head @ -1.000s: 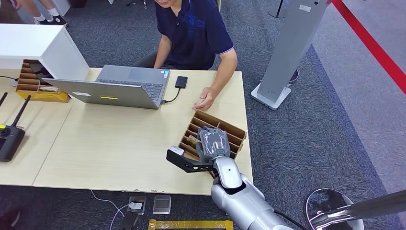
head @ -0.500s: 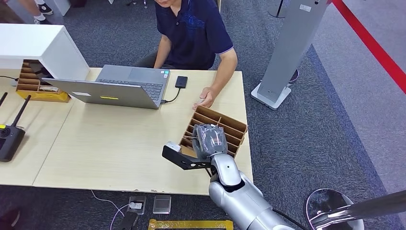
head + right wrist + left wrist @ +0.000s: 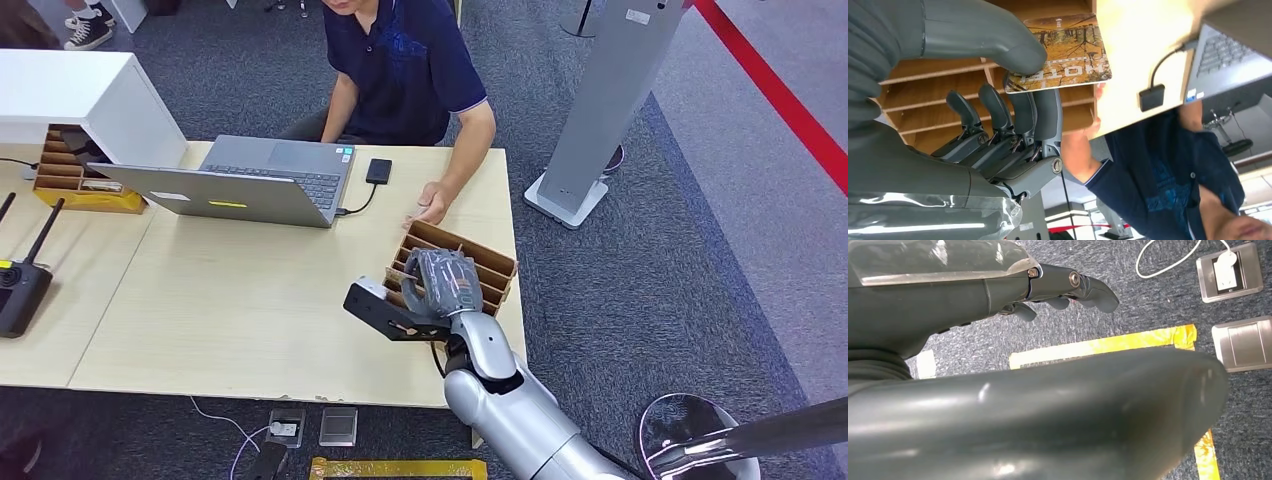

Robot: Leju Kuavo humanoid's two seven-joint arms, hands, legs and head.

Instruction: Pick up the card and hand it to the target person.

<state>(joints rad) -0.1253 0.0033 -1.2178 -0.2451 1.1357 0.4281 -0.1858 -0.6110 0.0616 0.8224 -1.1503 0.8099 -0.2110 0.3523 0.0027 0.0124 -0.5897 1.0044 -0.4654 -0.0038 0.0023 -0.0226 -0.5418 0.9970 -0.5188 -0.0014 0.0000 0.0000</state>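
Observation:
In the right wrist view my right hand pinches the card, a picture card with autumn trees and white lettering, between the thumb and the fingers. It holds the card over the slotted cardboard box. From the head view, the right hand hovers above that box near the table's right edge. A person in a dark blue shirt sits at the far side, one hand resting on the table just beyond the box. My left hand hangs over the carpet, holding nothing, fingers loosely apart.
An open laptop and a small black device lie in front of the person. A black remote, a white cabinet and a second cardboard organizer stand at the left. A grey stand rises right of the table.
My right hand has turned at the wrist and shifted a little farther over the box, toward the person. The person's hand has stayed where it was.

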